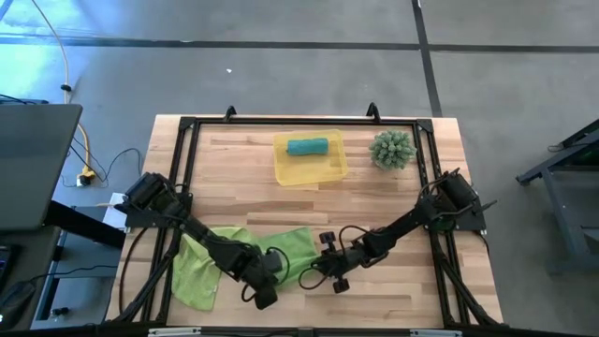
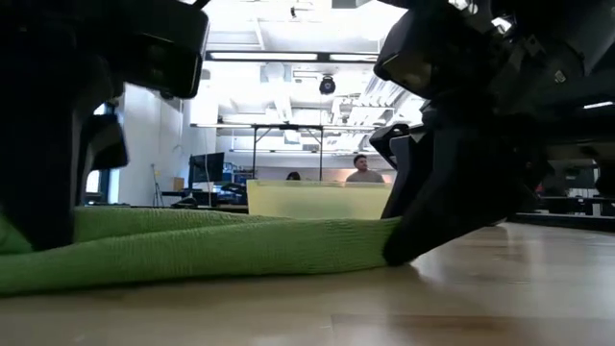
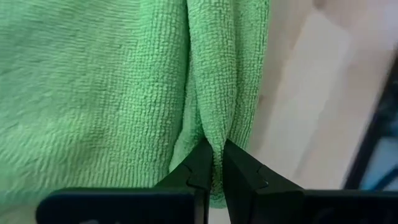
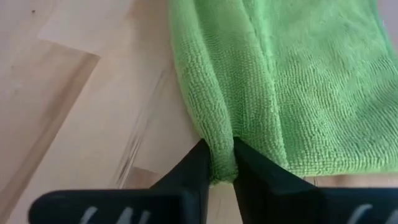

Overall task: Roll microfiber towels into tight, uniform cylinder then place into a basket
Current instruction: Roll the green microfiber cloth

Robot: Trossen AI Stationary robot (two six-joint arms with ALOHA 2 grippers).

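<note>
Lime-green microfiber cloth [image 1: 234,257] lies spread and rumpled on the table's near left; I cannot tell whether it is one towel or two. My left gripper [image 1: 270,273] is at its near edge and my right gripper [image 1: 316,271] is at its right edge, each shut on a raised ridge of the cloth. The ridge shows in the left wrist view [image 3: 217,74] and the right wrist view [image 4: 211,81]. A rolled teal towel [image 1: 307,146] lies in the yellow tray [image 1: 328,173] at the far middle. My left gripper pinches a raised fold of the green cloth [image 3: 214,134] between its two fingers, near the cloth's edge. The fingers lie low over the table, along the fold. The cloth around the fold rests on the table. My right gripper pinches the end of the rolled-over edge of the green cloth [image 4: 221,149] between its two fingers. The fingers slant down to the table [image 2: 404,252] and lie along the ridge. The rest of the cloth lies flat on the wood.
A spiky green ball-shaped plant [image 1: 392,149] stands at the far right, beside the tray. A black frame [image 1: 187,126] runs around the tabletop. Bare wood [image 1: 393,290] lies to the right of the grippers and between the cloth and the tray.
</note>
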